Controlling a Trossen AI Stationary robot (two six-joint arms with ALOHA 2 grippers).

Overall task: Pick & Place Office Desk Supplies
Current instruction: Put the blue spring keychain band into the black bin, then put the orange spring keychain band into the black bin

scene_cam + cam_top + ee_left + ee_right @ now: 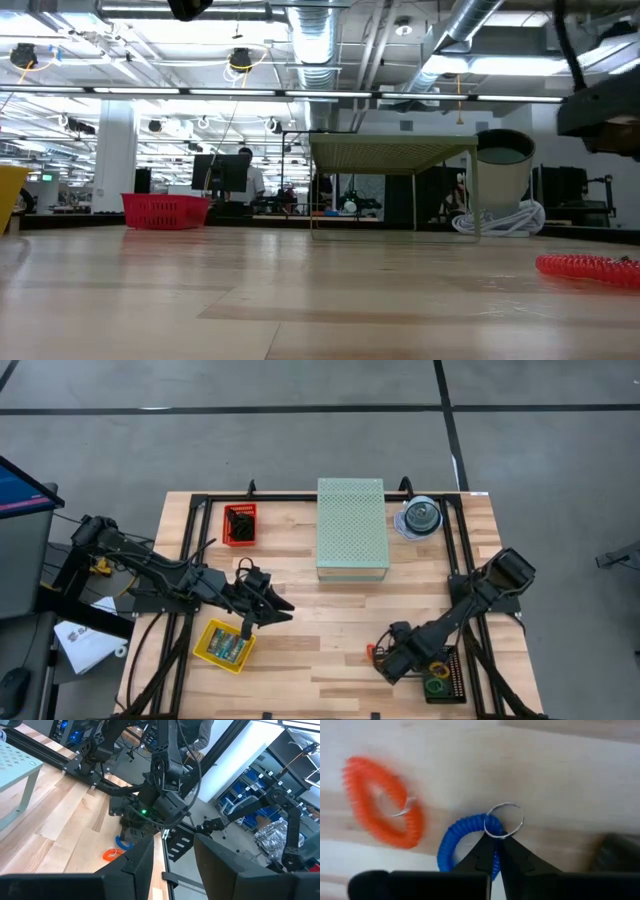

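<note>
**My right hand pinches the blue loop at the lower right of the surface**

The wooden surface (330,630) fills the middle of the high view. At its upper centre stands the pale green perforated box (352,528), with a pale tapered object (419,518) to its right and a red basket (240,524) to its left. A yellow tray (224,645) sits at the lower left, a dark tray (440,678) holding green and yellow loops at the lower right.

My left hand (285,607) hangs left of centre, just above the yellow tray, its fingers (135,865) spread with nothing between them.

My right hand (496,840) is low at the lower right, beside the dark tray, fingers pressed together on the blue loop (451,845) where its metal ring (505,820) joins. The orange loop (382,802) lies just beside it, flat on the wood.
</note>
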